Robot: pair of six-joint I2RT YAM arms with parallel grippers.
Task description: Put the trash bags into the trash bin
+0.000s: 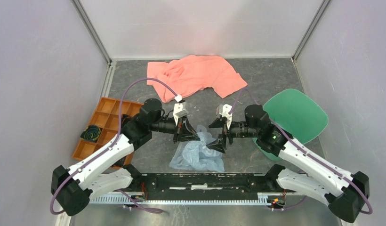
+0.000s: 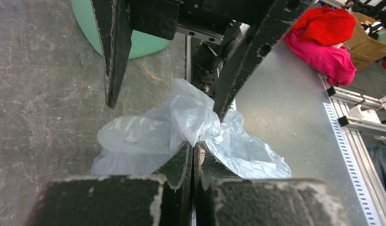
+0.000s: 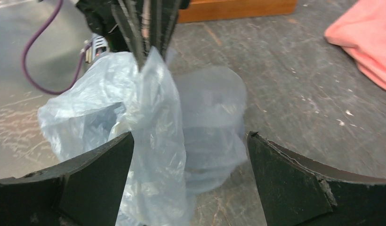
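Translucent bag point(image 2: 134, 136), apparently in left gripper point(image 2: 193, 145)

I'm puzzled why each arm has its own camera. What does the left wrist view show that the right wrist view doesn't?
Left wrist only: the green trash bin and a red-and-pink fabric heap in the background. Right wrist only: the orange tray, salmon-pink cloth and a purple cable. Both: the pale blue trash bag pinched by the shut left gripper.

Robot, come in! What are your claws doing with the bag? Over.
Left claw shut on the trash bag. Right claw open around it. Bag not yet in the trash bin. Right arm lies between them.
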